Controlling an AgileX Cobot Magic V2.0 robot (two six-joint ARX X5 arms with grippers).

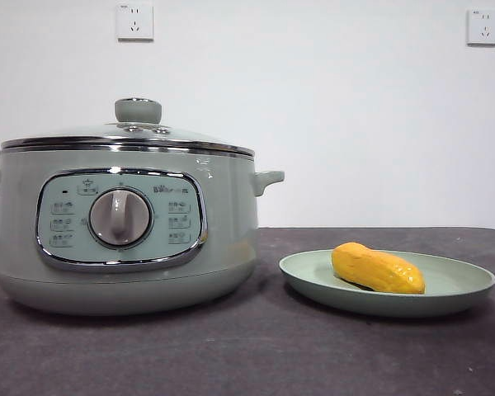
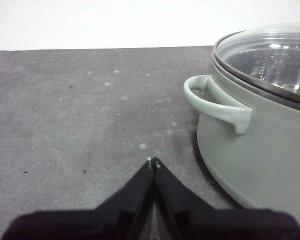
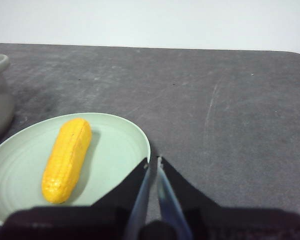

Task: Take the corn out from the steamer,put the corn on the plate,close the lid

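A dark grey table (image 1: 247,346) is seen, its surface scuffed with pale marks. The steamer (image 1: 124,231) and the plate (image 1: 462,293) are borne directly on it, set side by side, apart.

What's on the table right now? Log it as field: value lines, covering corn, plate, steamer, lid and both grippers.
corn: lying on its side on the plate, free of both grippers
plate: on the table beside the steamer
steamer: upright on the table, dial facing the front camera
lid: seated on the steamer, closed
left gripper: shut, empty, low over the table near a steamer handle
right gripper: shut, empty, beside the plate rim
task state: all three steps look done
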